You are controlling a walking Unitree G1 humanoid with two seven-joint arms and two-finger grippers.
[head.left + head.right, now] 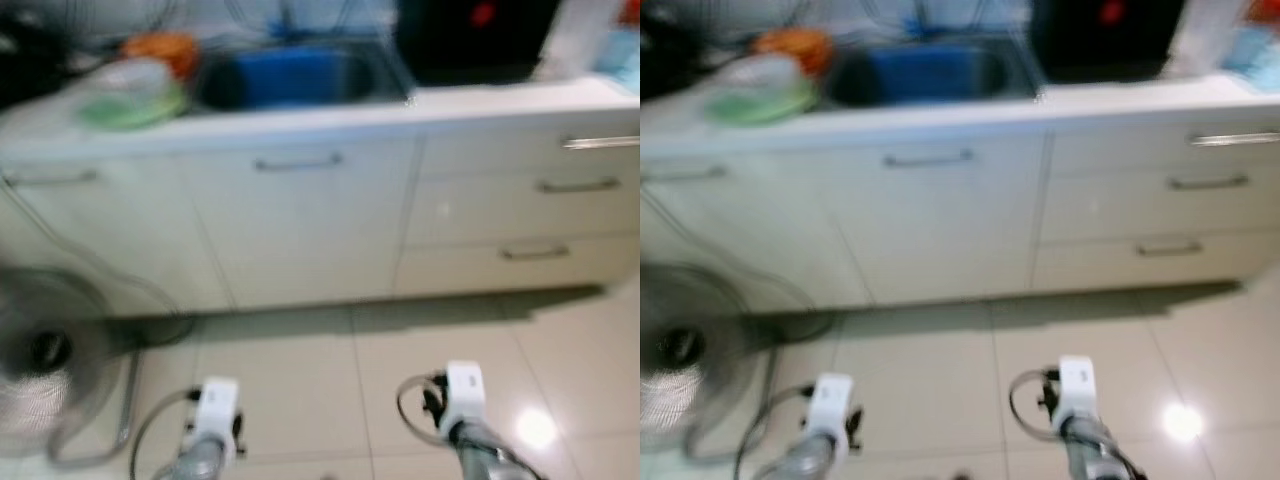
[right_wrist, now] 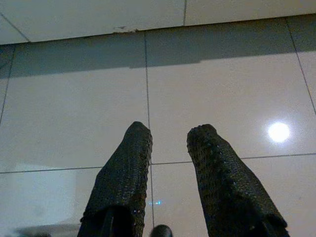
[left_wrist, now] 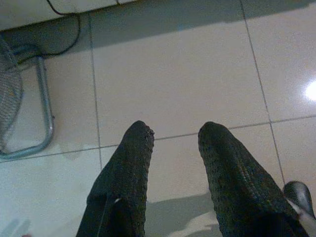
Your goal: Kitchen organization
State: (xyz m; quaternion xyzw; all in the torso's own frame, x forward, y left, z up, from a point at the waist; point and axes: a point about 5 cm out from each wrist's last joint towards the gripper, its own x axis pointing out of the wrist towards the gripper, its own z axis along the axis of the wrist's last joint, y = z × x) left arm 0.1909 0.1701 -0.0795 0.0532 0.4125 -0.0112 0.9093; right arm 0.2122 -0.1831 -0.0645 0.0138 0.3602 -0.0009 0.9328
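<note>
Tiled floor (image 1: 300, 400); fan (image 1: 45, 370) left; sink (image 1: 290, 80) ahead; both end effectors parted, empty.

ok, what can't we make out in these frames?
- Items on the counter left of the sink: head views motion-blurred, only green and orange shapes.
- Dark appliance with a red spot: cut by the top edge, blurred.
- Floor fan: cut by the left edge.
- Sink contents: blurred blue.

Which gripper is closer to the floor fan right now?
Left. The left gripper hangs beside the floor fan on the robot's left; the right gripper hangs farther right, over bare tiles.
</note>
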